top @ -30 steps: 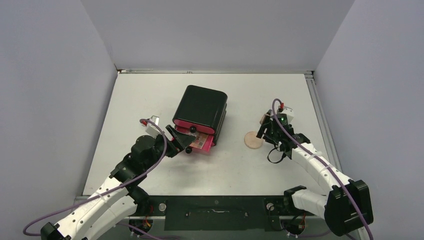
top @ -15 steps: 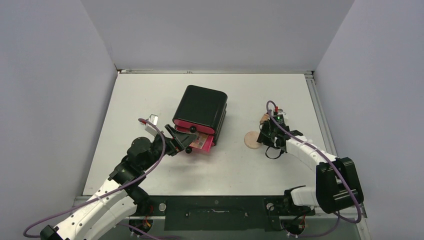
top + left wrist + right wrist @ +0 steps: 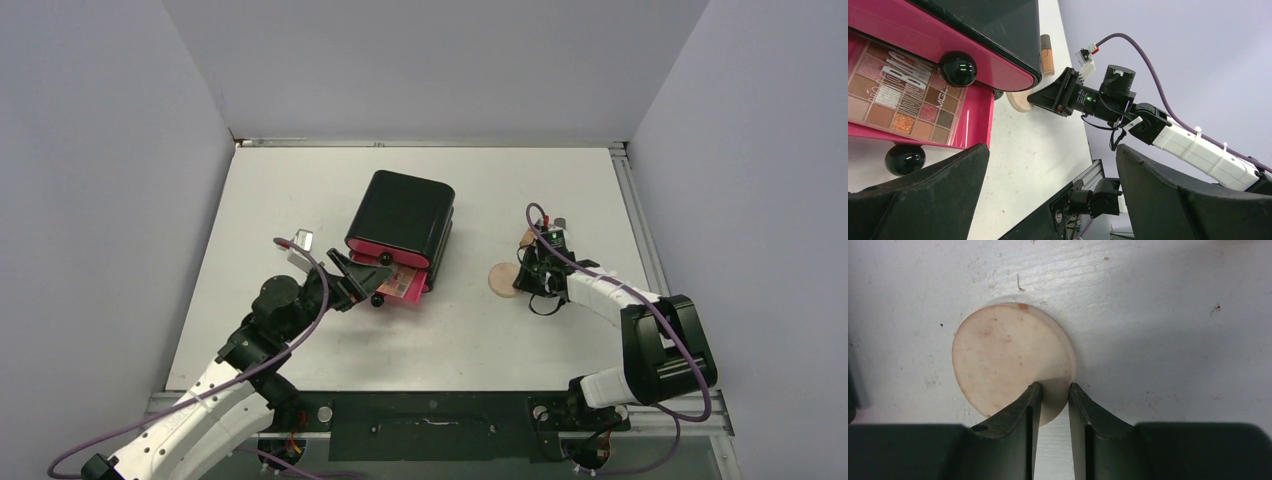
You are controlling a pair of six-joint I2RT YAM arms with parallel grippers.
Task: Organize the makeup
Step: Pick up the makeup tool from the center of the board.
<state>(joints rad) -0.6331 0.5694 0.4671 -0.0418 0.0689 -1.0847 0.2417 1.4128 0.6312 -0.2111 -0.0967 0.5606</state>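
And there the right gripper sat, jaws narrow, tips at the near rim of the flat round peach disc toward the white table's right edge, while the left gripper gaped wide and empty before the square multi-colour eyeshadow palette lying in the black cabinet's open pink drawer.

**Black Cabinet, Pink Drawers, Peach Disc**

The cabinet is glossy black, with hot-pink drawers and shiny black ball knobs. The eyeshadow palette shows a grid of brown, tan, pink and glittery squares under white lettering. The round disc is pale peach, faintly speckled brown. The tube is tan with a dark cap. The table is white with grey scuffs. The left arm and right arm are white and black, with purple cables.
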